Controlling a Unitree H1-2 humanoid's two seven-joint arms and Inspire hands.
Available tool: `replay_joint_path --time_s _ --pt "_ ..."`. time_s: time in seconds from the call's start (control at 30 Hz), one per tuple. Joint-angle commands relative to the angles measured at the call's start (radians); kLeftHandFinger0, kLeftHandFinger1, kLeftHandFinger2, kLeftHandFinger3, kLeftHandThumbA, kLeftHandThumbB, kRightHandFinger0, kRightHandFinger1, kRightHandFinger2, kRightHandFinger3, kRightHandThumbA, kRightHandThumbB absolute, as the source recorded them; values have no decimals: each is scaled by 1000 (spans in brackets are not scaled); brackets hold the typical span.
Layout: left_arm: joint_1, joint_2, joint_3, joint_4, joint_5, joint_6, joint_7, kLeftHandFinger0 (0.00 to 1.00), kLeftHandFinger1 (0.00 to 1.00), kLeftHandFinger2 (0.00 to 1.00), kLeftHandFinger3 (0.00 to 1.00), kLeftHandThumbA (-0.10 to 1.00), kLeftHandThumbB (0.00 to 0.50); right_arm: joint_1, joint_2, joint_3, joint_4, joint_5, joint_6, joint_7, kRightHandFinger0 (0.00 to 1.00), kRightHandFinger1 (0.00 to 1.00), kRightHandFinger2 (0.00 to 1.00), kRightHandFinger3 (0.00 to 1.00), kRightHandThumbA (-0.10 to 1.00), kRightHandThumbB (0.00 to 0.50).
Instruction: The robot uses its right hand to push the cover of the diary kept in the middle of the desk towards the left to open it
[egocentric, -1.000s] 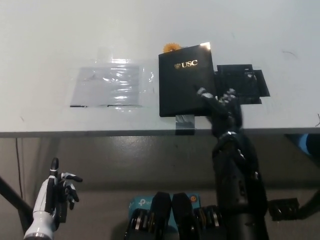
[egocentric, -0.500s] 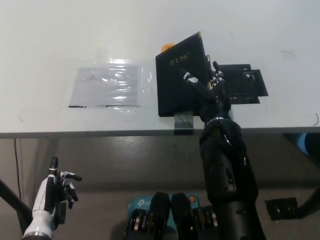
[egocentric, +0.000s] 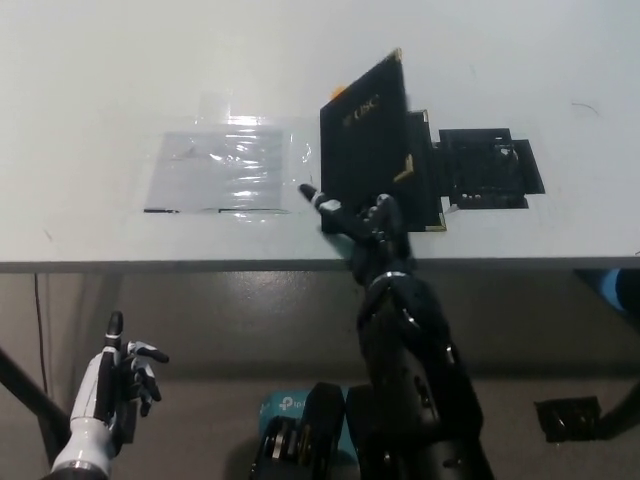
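— What do you see on the desk (egocentric: 100, 120)?
— Your black right hand (egocentric: 362, 222), fingers spread, props the diary (egocentric: 372, 135) cover up, tilted.
— And your left hand (egocentric: 125, 381)?
— White, low at the lower left, holding nothing.

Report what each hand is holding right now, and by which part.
Nothing is gripped. The right hand has its fingers spread, propping up the raised diary cover near its lower edge. The left hand hangs below the desk, holding nothing.
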Motion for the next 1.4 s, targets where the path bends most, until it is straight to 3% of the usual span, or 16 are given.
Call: replay_joint_path --time_s 0.0,0.07,0.3,0.4,0.47,0.7,0.77,0.83,0.87,0.9,0.97,1.03,1.07,1.1,1.2,1.37 --pt "-26 20 -9 -24 4 -4 -5 95 186 151 321 1000 436 -4 44 53 -7 81 -39 -31 1000 1000 1000 1000 986 110" --pt "-29 18 -10 -23 -1 -2 -5 105 185 138 303 1000 433 -4 44 67 5 93 -55 -38 1000 1000 1000 1000 968 100" --pt "-28 30 -24 -26 1 2 -11 142 202 155 339 1000 436 -55 43 84 0 -33 -48 -15 1000 1000 1000 1000 1000 158" --pt "-34 32 -31 -25 3 1 -12 139 199 139 325 1000 448 -68 25 96 -4 -64 -34 -4 1000 1000 1000 1000 1000 130" --pt "-37 34 -33 -23 7 -3 -10 128 184 131 312 1000 467 -80 11 115 9 -100 -21 -6 1000 1000 1000 1000 993 144" --pt "-46 50 -44 -30 -2 23 -24 158 203 158 357 1000 476 -132 -108 325 82 -294 -16 76 1000 1000 1000 1000 1000 169" --pt "-44 55 -49 -25 4 3 -29 152 198 153 361 1000 450 -147 -139 398 94 -355 -10 87 1000 1000 1000 1000 1000 180" --pt "-53 61 -53 -16 8 -6 -32 142 188 140 355 1000 477 -163 -165 454 106 -407 -9 97 969 1000 1000 1000 1000 229" --pt "-54 61 -54 -17 11 -5 -30 140 188 139 355 1000 478 -171 -178 488 121 -428 -14 106 688 682 630 1000 1000 229" --pt "-55 60 -53 -18 9 2 -28 137 186 139 353 1000 485 -181 -187 521 126 -452 10 120 98 210 370 1000 1000 246" --pt "-62 62 -55 -15 10 6 -27 136 181 135 352 1000 499 -192 -204 561 132 -478 18 136 3 130 277 1000 1000 244" --pt "-65 61 -59 -17 16 25 -22 144 184 134 363 1000 490 -200 -232 652 142 -558 28 155 0 1 162 1000 1000 277" --pt "-66 59 -55 -16 6 20 -25 144 183 130 364 1000 473 -200 -242 693 143 -592 41 157 0 0 40 1000 1000 298" --pt "-67 59 -55 -13 9 13 -23 165 186 116 347 1000 481 -196 -260 770 151 -660 38 168 0 0 0 1000 1000 331" --pt "-70 67 -56 -20 9 17 -27 142 166 107 344 1000 480 -183 -264 812 160 -684 42 159 0 0 22 1000 1000 384" --pt "-93 86 -78 -11 33 21 -34 117 156 97 344 1000 468 -170 -270 862 191 -709 74 179 0 0 43 1000 1000 361"
